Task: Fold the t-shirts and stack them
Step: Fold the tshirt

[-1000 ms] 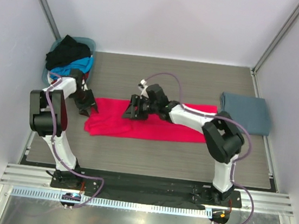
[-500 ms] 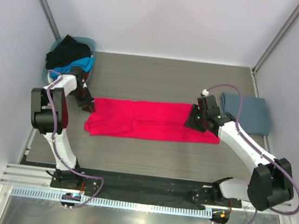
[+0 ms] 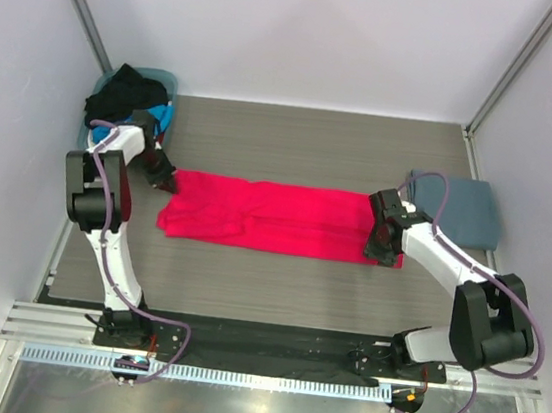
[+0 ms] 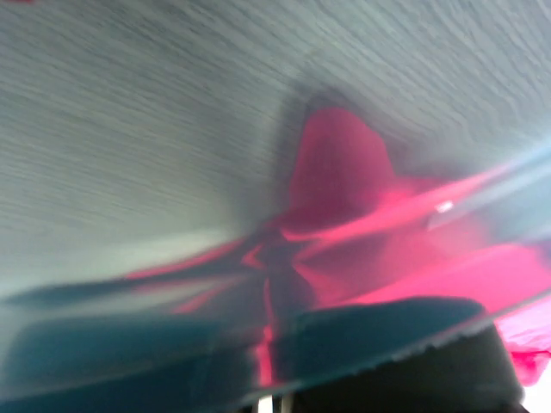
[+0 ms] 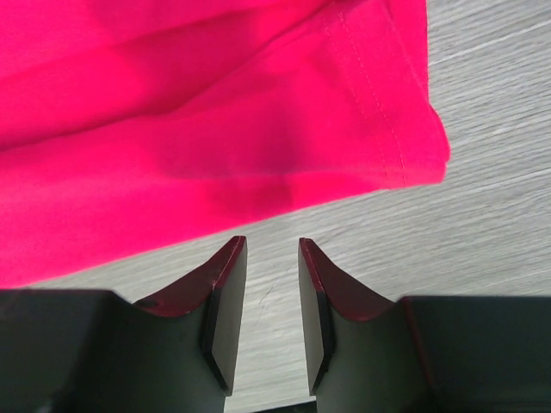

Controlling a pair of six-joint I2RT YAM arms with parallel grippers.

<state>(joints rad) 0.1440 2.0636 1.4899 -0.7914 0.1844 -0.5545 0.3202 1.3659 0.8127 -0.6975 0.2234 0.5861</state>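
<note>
While left gripper (image 3: 163, 181) pinches red-pink shirt (image 3: 275, 216), right gripper (image 5: 265, 268) slightly parted, bin (image 3: 163, 77) holding shirts (image 3: 123, 95)

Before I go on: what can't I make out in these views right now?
- Left wrist view: blurred, too close; whether the left gripper's jaws pinch the red-pink t-shirt is unclear.
- Top view: basket pile overlaps itself; shirt count untellable.
- Top view: right gripper's jaws hidden under its own wrist.
</note>
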